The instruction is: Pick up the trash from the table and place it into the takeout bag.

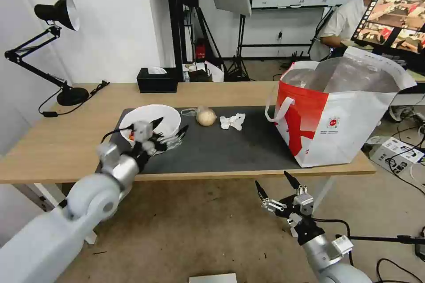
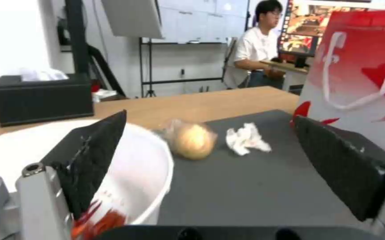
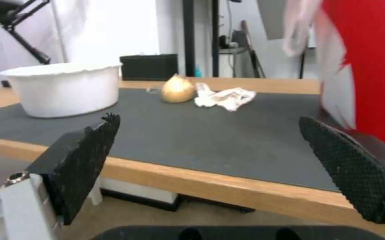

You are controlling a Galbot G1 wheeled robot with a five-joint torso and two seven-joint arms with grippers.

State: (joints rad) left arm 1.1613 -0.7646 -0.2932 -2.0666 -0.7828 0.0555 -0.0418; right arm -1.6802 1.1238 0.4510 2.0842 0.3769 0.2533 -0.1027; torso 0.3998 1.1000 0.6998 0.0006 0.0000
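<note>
A white round bowl (image 1: 150,117) with red crayfish shells (image 2: 99,223) stands at the left end of the dark mat (image 1: 230,146) on the table (image 1: 53,141). My left gripper (image 1: 170,126) is open at the bowl's near right rim, with one finger (image 2: 94,156) over the bowl (image 2: 143,176). A bagged beige bun (image 1: 206,116) and a crumpled tissue (image 1: 232,121) lie mid-mat. The takeout bag (image 1: 336,115) stands open at the right. My right gripper (image 1: 272,180) is open in front of the table's front edge, a little above table height, holding nothing. Its wrist view shows the bowl (image 3: 63,86), bun (image 3: 177,88), tissue (image 3: 226,96) and bag (image 3: 366,60).
A black tissue box (image 1: 157,79) sits at the table's back edge, and a black desk lamp (image 1: 57,13) at its far left. Cables and a white box (image 1: 396,152) lie on the floor at the right. A person sits at a screen behind the bag.
</note>
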